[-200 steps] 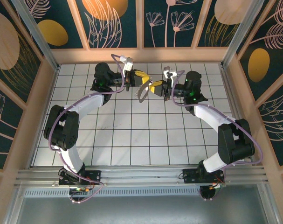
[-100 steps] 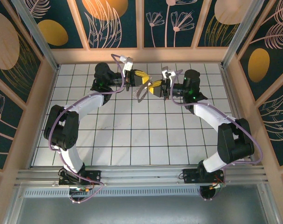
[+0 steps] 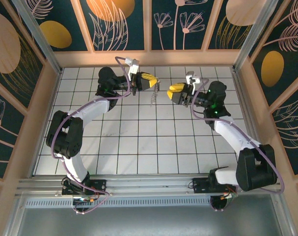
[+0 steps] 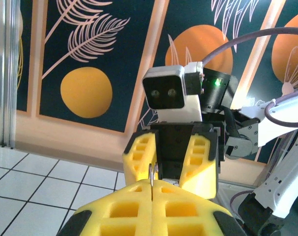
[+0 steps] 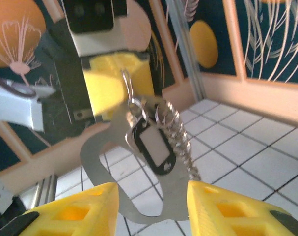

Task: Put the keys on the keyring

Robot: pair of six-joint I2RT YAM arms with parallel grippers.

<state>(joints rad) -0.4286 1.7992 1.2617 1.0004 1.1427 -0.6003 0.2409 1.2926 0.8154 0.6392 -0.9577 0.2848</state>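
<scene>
Keyring (image 5: 94, 160) hangs silvery, with dark windowed tag (image 5: 153, 147).

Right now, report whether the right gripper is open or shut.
Open: the right gripper shows yellow fingers standing apart; the keyring hangs from the left gripper.

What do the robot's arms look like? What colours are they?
The left arm and right arm have white links and black joints, with a purple cable along each. The left gripper and right gripper have blocky yellow fingers with square hollows. A green light glows on the right arm's wrist.
</scene>
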